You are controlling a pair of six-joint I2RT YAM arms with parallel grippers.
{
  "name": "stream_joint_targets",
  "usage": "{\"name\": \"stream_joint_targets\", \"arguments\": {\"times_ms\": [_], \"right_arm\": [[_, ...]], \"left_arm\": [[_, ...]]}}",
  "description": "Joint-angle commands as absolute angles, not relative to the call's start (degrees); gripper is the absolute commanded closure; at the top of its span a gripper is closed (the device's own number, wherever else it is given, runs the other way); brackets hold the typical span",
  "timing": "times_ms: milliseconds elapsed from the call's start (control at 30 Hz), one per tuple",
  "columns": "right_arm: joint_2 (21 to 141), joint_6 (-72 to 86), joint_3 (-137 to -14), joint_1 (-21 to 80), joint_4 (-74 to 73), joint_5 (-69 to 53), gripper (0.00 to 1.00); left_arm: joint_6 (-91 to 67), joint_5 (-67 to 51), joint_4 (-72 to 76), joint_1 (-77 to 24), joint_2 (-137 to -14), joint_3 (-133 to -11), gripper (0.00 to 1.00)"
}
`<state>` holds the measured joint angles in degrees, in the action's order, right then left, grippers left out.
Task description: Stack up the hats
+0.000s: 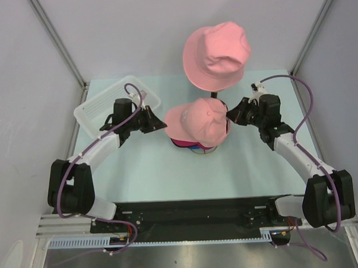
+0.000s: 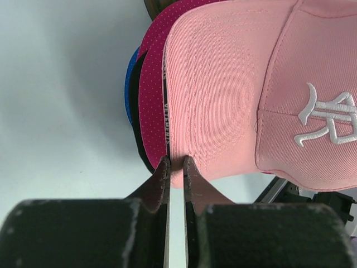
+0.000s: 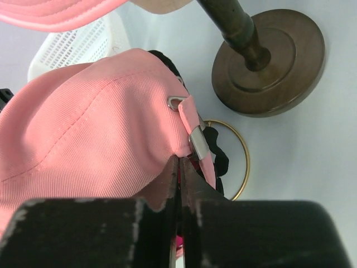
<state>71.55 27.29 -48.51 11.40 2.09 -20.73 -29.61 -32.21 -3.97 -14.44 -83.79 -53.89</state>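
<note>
A light-pink peaked cap (image 1: 199, 122) lies on top of a magenta cap (image 2: 152, 95) and a royal-blue cap (image 2: 130, 89) at the table's middle. My left gripper (image 1: 161, 124) is shut on the edge of the light-pink cap's peak (image 2: 223, 100), its jaws (image 2: 177, 162) pinching the brim. My right gripper (image 1: 229, 115) is shut on the rear edge of the same cap (image 3: 95, 128), its tips (image 3: 179, 161) meeting beside the metal strap buckle (image 3: 198, 144). The salmon-pink bucket hat (image 1: 217, 55) sits high on a stand behind the stack.
A white slatted basket (image 1: 100, 105) stands at the back left, behind the left arm. The stand's round brown base (image 3: 273, 56) sits just behind the caps. A thin gold ring (image 3: 244, 167) lies under the stack. Grey walls close in the table's sides.
</note>
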Motion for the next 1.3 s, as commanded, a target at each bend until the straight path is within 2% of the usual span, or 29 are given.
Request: {"name": "stream_joint_targets", "arguments": {"times_ms": [0,467,933,967,1033,1067,1100,1167,1267], "right_arm": [[75.32,26.28,-52.03,11.43,5.98,-20.83,0.99],[85.34,24.70,-51.86,11.78,2.55,-15.64,1.00],[82.88,23.64,-52.56,13.62,0.44,-15.55,1.00],[82.36,23.82,-52.56,13.80,0.35,-15.82,0.97],[80.60,23.99,-53.08,13.71,0.26,-15.91,0.85],[79.81,23.99,-53.35,13.80,0.26,-15.91,0.72],[78.24,23.99,-53.52,13.80,-1.74,-15.91,0.66],[76.65,23.91,-53.79,13.54,-2.28,-16.26,0.54],[73.48,23.47,-53.79,12.75,-2.55,-17.57,0.45]], "left_arm": [[-26.54,-31.99,-4.48,-14.15,-84.81,-56.60,1.00],[-26.19,-27.17,-8.17,-13.62,-87.97,-56.51,1.00],[-26.89,-25.66,-12.30,-13.62,-85.53,-53.79,1.00],[-27.07,-25.58,-12.48,-13.62,-84.91,-53.88,1.00],[-27.86,-24.70,-12.74,-13.62,-82.20,-54.23,0.99],[-28.12,-24.35,-13.18,-13.62,-81.22,-55.01,1.00],[-28.21,-23.82,-13.62,-13.62,-80.34,-55.54,0.99],[-28.56,-21.54,-15.72,-13.36,-77.97,-57.64,0.91],[-28.74,-17.67,-19.23,-12.22,-75.50,-59.84,0.76]]}}
